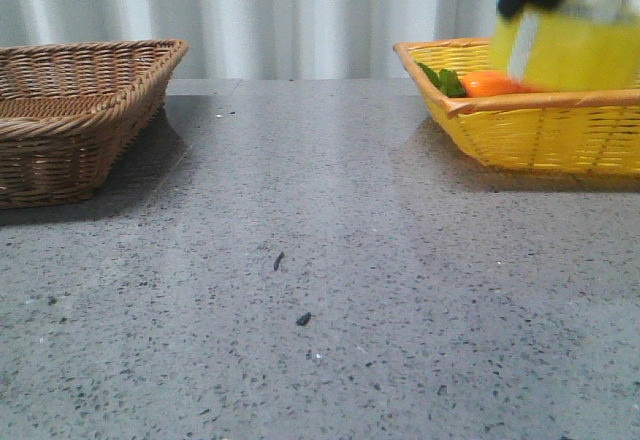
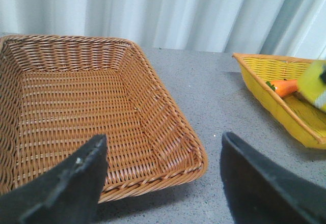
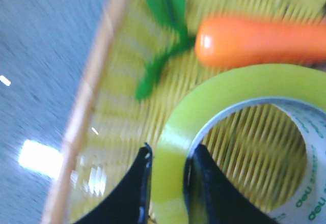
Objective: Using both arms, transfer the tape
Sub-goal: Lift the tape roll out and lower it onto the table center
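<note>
While the right gripper (image 3: pixel 168 183) pinches the tape (image 1: pixel 572 50) by its wall above the yellow basket (image 1: pixel 540 130), the left gripper (image 2: pixel 163 183) waits wide open, far off by the brown basket (image 2: pixel 76 107).

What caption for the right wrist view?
Right gripper pinching the tape roll's wall above the yellow basket.
</note>
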Motion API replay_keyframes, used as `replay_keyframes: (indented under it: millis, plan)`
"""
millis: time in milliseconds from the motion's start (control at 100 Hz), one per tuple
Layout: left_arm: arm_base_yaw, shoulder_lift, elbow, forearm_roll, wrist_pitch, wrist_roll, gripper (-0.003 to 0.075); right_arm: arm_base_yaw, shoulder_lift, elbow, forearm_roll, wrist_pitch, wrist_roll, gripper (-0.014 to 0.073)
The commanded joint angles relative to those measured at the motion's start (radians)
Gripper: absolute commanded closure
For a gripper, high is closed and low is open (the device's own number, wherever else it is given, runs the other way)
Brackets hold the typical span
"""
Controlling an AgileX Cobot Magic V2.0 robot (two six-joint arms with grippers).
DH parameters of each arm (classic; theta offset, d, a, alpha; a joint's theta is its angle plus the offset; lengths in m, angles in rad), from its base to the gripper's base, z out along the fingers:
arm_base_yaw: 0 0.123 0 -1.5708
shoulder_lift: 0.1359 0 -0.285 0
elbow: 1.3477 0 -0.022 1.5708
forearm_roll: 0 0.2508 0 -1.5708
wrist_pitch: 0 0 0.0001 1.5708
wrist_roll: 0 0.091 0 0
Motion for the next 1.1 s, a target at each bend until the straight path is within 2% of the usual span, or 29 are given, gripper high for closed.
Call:
replay_keyframes:
  millis: [0,150,290,500,890,940,1010,1090]
  plan:
    - [-0.01,0.016,-0.034,-0.006,-0.071,0.001,0.0282,0.02,-0.092,-0.127,0.001,-0.084,-0.011,0.065]
    - [-0.01,0.018,-0.034,-0.006,-0.083,0.001,0.0282,0.092,-0.087,-0.306,0.009,-0.057,-0.011,0.065]
    - [-0.01,0.02,-0.034,-0.006,-0.083,0.001,0.0282,0.195,-0.054,-0.394,0.016,-0.056,-0.011,0.065]
    - [-0.01,0.02,-0.034,-0.006,-0.083,0.001,0.0282,0.299,0.073,-0.404,0.024,-0.027,-0.011,0.065]
    - [-0.01,0.02,-0.034,-0.006,-0.073,0.001,0.0282,0.349,0.331,-0.404,0.057,0.054,0.015,0.0643]
    - [-0.01,0.02,-0.034,-0.006,-0.073,0.001,0.0282,0.349,0.347,-0.404,0.057,0.065,0.014,0.0603]
    - [-0.01,0.02,-0.034,-0.006,-0.068,0.001,0.0282,0.349,0.353,-0.404,0.057,0.079,0.014,0.0492]
    - [-0.01,0.02,-0.034,-0.006,-0.064,0.001,0.0282,0.349,0.349,-0.405,0.063,0.083,0.014,0.0296]
